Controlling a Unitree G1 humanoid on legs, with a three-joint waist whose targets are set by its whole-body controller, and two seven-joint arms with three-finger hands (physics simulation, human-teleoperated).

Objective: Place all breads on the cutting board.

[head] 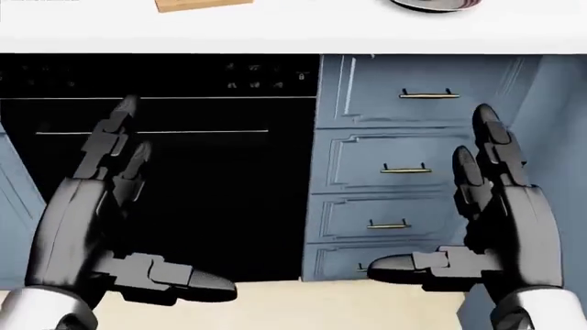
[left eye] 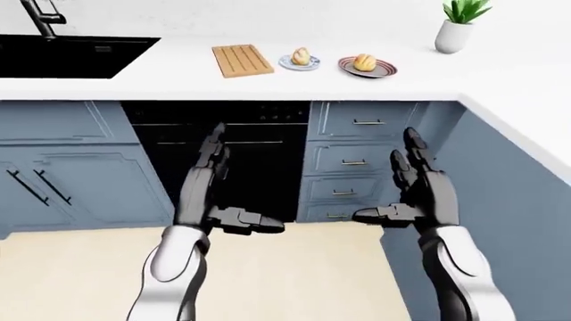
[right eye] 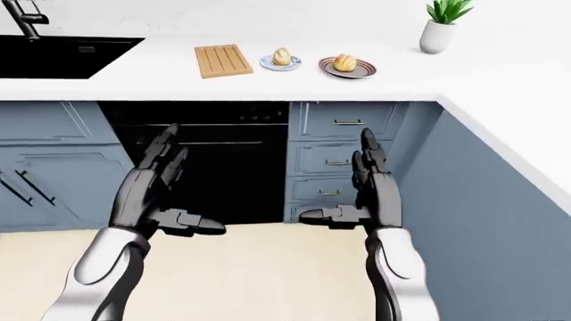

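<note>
Breads: two rolls sit on the white counter (left eye: 500,87) in the upper middle of the left-eye view, a paler roll (left eye: 302,56) on a small light plate (left eye: 287,64) and a golden roll (left eye: 364,61) on a striped plate (left eye: 385,69) to its right.
Cutting board: the wooden cutting board (left eye: 241,59) lies just left of the light plate, bare, with neither roll on it.
Left hand: the left hand (left eye: 217,194) is raised in the lower middle of the left-eye view, fingers spread and straight, holding nothing, well below the counter edge.
Right hand: the right hand (left eye: 412,194) mirrors it on the right, fingers apart, thumb pointing inward, also empty.
Surroundings: black oven (left eye: 241,160) under the counter, blue drawers (left eye: 353,157) to its right, dark sink (left eye: 62,55) at upper left, potted plant (left eye: 460,25) at upper right.
Step in hand: approach, I judge; the robot stands off from the counter and no bread is grasped.
Next move: likely to close in on the counter and lift a hand up to the nearer roll, then carry it left onto the board.
</note>
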